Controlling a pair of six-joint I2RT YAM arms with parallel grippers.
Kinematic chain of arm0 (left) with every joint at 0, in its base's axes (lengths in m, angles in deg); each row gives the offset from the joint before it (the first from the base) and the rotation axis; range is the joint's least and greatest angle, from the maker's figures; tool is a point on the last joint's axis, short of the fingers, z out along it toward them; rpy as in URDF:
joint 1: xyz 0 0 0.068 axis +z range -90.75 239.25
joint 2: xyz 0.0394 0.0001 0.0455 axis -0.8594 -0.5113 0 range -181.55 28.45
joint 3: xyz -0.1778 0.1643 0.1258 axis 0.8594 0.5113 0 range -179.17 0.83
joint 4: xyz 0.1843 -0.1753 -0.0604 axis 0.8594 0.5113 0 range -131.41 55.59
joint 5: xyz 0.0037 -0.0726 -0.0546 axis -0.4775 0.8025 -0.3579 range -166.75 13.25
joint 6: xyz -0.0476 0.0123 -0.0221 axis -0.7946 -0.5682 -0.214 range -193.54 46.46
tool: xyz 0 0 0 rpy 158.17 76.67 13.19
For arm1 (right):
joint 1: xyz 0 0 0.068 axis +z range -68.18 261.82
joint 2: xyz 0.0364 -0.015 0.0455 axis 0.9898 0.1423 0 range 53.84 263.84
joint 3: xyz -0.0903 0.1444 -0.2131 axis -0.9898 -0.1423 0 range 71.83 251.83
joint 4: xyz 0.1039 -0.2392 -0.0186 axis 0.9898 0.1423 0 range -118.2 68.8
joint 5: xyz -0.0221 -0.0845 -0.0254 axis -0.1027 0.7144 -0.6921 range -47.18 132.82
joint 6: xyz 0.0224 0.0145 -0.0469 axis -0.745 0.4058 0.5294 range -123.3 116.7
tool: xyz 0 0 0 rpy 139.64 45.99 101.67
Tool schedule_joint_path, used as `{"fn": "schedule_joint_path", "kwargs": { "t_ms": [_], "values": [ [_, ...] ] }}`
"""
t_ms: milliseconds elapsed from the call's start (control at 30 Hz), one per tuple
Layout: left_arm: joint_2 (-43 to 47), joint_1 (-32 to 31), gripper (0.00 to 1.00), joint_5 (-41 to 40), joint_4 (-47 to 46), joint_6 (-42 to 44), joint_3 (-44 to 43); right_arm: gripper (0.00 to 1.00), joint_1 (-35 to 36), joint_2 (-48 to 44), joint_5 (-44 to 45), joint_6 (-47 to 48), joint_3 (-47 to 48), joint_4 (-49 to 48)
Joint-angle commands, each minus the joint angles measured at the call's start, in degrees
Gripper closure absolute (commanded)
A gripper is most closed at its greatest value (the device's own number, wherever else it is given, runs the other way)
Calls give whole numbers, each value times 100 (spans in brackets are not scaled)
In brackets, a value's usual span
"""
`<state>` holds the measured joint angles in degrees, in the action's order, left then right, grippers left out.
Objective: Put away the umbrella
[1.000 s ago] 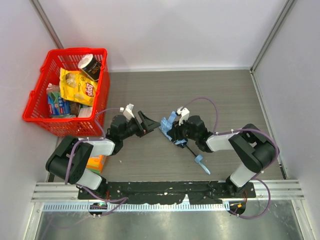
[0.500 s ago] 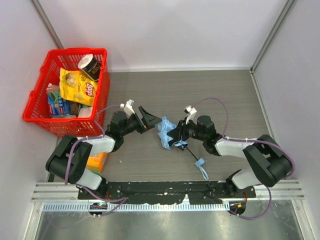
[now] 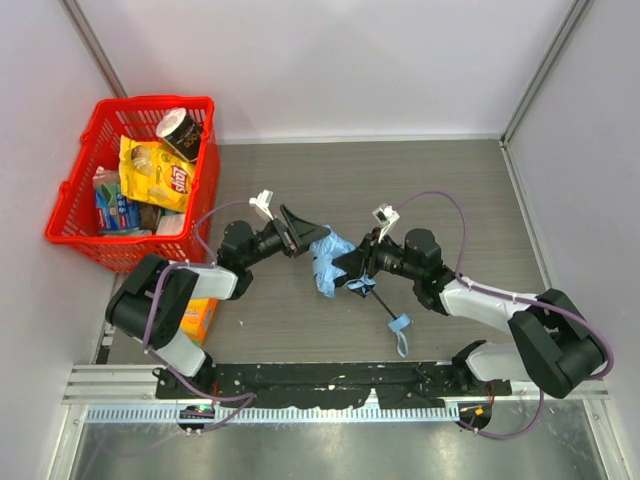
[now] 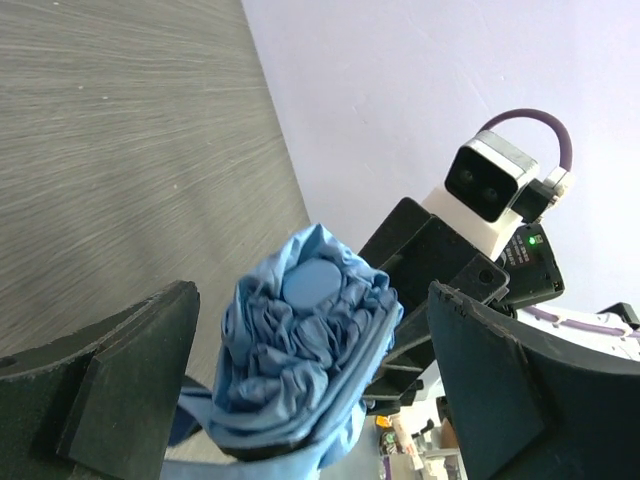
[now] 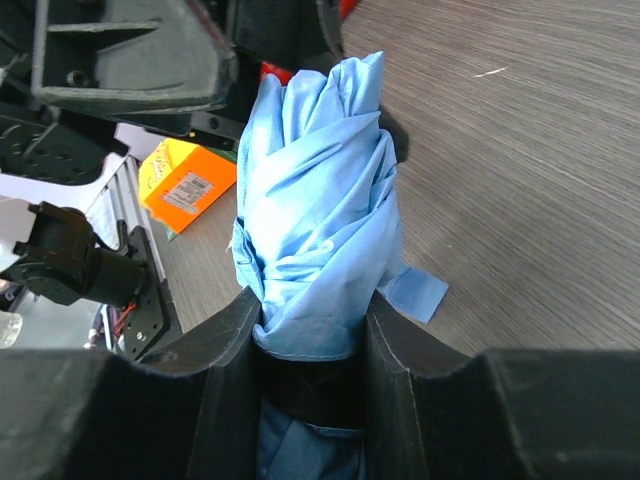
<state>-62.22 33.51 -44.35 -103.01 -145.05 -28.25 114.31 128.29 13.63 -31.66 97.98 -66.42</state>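
Observation:
The umbrella (image 3: 327, 264) is a folded bundle of light blue cloth, held just above the table's middle. My right gripper (image 3: 351, 268) is shut on its lower part, and in the right wrist view both fingers press the cloth (image 5: 315, 225) from either side at the right gripper (image 5: 312, 335). The black shaft (image 3: 381, 305) and blue strap loop (image 3: 400, 325) trail toward the near edge. My left gripper (image 3: 306, 239) is open wide, facing the bundle's capped end (image 4: 310, 285). That end sits between the left fingers (image 4: 130, 380) with gaps on both sides.
A red basket (image 3: 70, 215) with snack packets and a cup stands at the far left. An orange box (image 3: 200, 318) lies beside the left arm's base and also shows as the orange box (image 5: 188, 185). Walls close in the table's back and sides.
The left gripper has opened wider and edged toward the umbrella. The right arm has stretched out and turned the bundle so its end points at the left jaws.

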Motion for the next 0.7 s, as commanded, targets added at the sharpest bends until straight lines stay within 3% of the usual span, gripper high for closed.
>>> {"fn": "schedule_joint_path", "kwargs": {
  "t_ms": [0,200,333,433,567,667],
  "values": [
    [-266,-150,0,442,-888,-171,-396,99,-23,-370,-227,-231,347,-503],
    [-310,-362,1,609,-976,-48,-520,99,-32,-441,-377,-337,487,-485],
    [-346,-353,12,732,-1344,-188,-467,99,-23,-449,-307,-433,514,-573],
    [-433,-362,27,531,-1827,-390,-327,99,-23,-467,-263,-539,531,-678],
    [-793,-362,33,425,-2627,-881,-379,99,-23,-485,-315,-539,558,-617],
    [-873,-379,34,434,-2699,-1023,-484,99,-23,-502,-385,-539,601,-555]
  ]
}}
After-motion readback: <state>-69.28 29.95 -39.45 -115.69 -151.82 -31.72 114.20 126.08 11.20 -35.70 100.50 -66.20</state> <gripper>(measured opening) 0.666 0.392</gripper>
